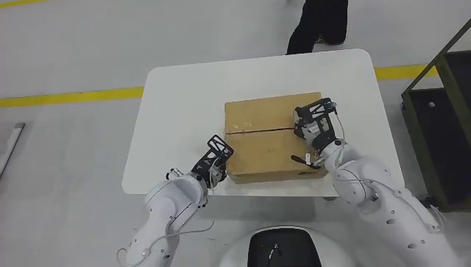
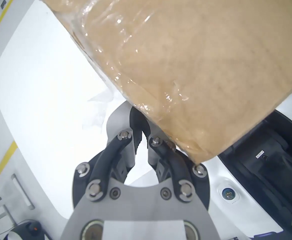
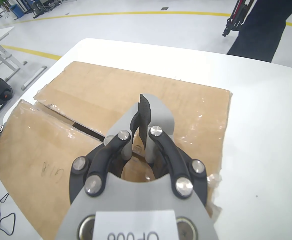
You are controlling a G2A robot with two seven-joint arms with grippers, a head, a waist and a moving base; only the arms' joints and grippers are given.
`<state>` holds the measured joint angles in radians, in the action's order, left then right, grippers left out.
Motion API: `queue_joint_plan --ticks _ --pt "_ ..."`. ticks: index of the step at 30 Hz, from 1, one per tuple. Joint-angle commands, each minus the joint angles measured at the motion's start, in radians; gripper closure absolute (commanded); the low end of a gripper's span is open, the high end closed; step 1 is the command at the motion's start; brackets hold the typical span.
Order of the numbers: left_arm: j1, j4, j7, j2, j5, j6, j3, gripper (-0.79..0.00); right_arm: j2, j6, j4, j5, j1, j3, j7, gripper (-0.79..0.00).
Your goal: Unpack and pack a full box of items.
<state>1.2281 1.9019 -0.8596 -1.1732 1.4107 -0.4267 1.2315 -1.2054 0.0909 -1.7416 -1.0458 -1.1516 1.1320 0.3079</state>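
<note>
1. Box position. The cardboard box (image 1: pixel 272 138) sits flat on the white table (image 1: pixel 176 120), right of the table's centre, its near long side close to the table edge nearest the robot. Both top flaps are down. The seam (image 3: pixel 86 128) between them runs along the length of the box, and it gapes slightly, so a dark slit is visible. Clear tape (image 2: pixel 106 26) covers the cardboard in glossy, wrinkled strips.

2. Left gripper (image 2: pixel 139 136). It is located at the near left corner of the box, low beside the box wall. The jaws are drawn together with only a hairline slit between the pads, and nothing is gripped. The box corner lies just beside the outer side of one finger (image 2: pixel 158 151), outside the jaws. Whether the two touch cannot be determined.

3. Right gripper (image 3: pixel 142 118). It is located above the right end of the box top, close to the seam. The jaws are pressed together, pad to pad, and hold nothing. The box lies beneath the fingertips, not between them. Contact with the flap cannot be determined.
</note>
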Motion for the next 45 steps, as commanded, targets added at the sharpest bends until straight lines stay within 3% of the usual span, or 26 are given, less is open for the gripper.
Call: queue_joint_plan --ticks 1,3,4,5,6,7,13,17,23,31,38,45 --pt "-0.012 -0.005 0.003 -0.002 0.0 -0.001 -0.013 0.0 -0.001 -0.005 -0.001 -0.004 -0.001 0.004 0.006 0.0" --pt "-0.02 -0.007 0.004 -0.002 -0.002 -0.004 -0.021 0.0 -0.002 -0.011 0.008 -0.015 0.001 0.001 0.013 0.0" --pt "-0.022 -0.008 0.004 -0.003 -0.004 -0.004 -0.021 -0.206 -0.003 -0.011 0.014 -0.014 0.003 -0.001 0.013 0.0" --pt "-0.022 -0.007 0.002 -0.002 -0.004 -0.004 -0.021 -0.339 -0.005 -0.011 0.021 -0.012 0.005 -0.003 0.012 0.0" --pt "-0.019 -0.005 -0.002 -0.001 -0.003 -0.005 -0.018 -0.68 -0.006 -0.01 0.029 -0.019 0.007 -0.006 0.013 0.0" --pt "-0.015 -0.002 -0.007 0.0 -0.002 -0.004 -0.012 -0.785 -0.008 -0.008 0.035 -0.02 0.009 -0.009 0.012 0.0" --pt "0.046 0.0 -0.011 0.012 0.019 0.043 0.074 -0.785 -0.014 -0.009 0.058 -0.025 0.017 -0.013 0.011 0.0" --pt "0.059 -0.036 0.041 0.015 0.071 0.068 0.085 -0.785 -0.018 -0.014 0.061 -0.024 0.02 -0.013 0.014 0.0" --pt "-0.001 -0.13 0.146 0.005 0.17 0.103 0.011 -0.785 -0.023 -0.019 0.063 -0.028 0.019 -0.016 0.017 0.0" --pt "-0.09 -0.24 0.216 -0.013 0.168 0.14 -0.049 -0.785 -0.026 -0.02 0.056 -0.036 0.004 -0.001 0.023 0.0" --pt "-0.132 -0.277 0.259 -0.027 0.118 0.211 -0.054 -0.785 -0.03 -0.023 0.051 -0.037 -0.002 0.006 0.026 0.0" --pt "-0.131 -0.274 0.28 -0.03 0.093 0.241 -0.034 -0.785 -0.035 -0.027 0.056 -0.037 -0.001 0.008 0.028 0.0"
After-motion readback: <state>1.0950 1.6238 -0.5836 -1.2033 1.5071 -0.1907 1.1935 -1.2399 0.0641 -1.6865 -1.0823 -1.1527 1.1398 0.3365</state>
